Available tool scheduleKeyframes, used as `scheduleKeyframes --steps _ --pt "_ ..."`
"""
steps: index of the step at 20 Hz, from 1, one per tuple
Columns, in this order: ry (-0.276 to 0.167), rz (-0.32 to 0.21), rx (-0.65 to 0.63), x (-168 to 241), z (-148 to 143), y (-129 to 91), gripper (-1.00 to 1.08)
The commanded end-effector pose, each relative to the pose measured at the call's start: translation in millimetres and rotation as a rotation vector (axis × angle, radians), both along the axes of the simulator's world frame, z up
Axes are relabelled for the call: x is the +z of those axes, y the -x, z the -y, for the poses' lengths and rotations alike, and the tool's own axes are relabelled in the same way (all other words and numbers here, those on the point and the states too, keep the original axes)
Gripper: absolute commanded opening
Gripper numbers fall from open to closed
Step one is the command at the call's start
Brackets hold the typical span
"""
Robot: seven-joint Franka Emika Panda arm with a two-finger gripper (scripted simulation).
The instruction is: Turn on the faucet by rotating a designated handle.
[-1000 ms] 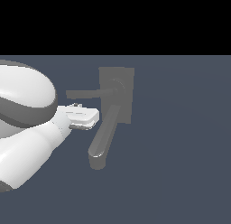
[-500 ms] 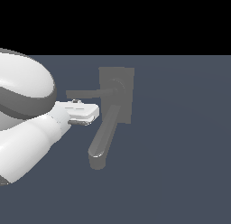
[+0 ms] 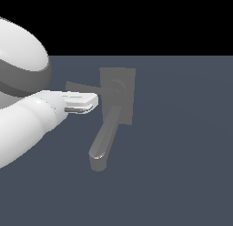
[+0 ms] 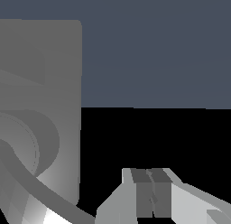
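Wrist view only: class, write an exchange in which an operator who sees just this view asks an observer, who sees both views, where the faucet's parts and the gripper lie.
Operator: I see a grey plate and a round hub. Where does the spout go?
Observer: In the exterior view the spout runs from below the hub on the faucet down toward that view's lower left.
Operator: And the handle?
Observer: The handle sticks out from the hub toward the exterior view's left. The gripper covers part of it, and I cannot tell whether they touch.
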State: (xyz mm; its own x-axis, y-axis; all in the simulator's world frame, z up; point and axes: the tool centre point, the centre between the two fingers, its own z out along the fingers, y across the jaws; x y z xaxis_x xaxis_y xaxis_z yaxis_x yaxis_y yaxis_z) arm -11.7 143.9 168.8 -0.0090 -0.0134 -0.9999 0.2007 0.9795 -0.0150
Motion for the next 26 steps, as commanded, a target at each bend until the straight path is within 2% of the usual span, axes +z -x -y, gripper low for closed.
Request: scheduleKeyframes --steps 1,2,23,26 --pt "-0.003 0.007 0.004 10.3 -3.4 -0.7 -1.00" --pt "-0.001 -0.002 0.000 1.1 -0.5 0.0 -1.00" --pt "-0.002 0.006 0.004 73.9 19.1 3.7 -1.00" --pt "-0.001 -0.008 -0.001 65.6 22.2 5.7 -1.00"
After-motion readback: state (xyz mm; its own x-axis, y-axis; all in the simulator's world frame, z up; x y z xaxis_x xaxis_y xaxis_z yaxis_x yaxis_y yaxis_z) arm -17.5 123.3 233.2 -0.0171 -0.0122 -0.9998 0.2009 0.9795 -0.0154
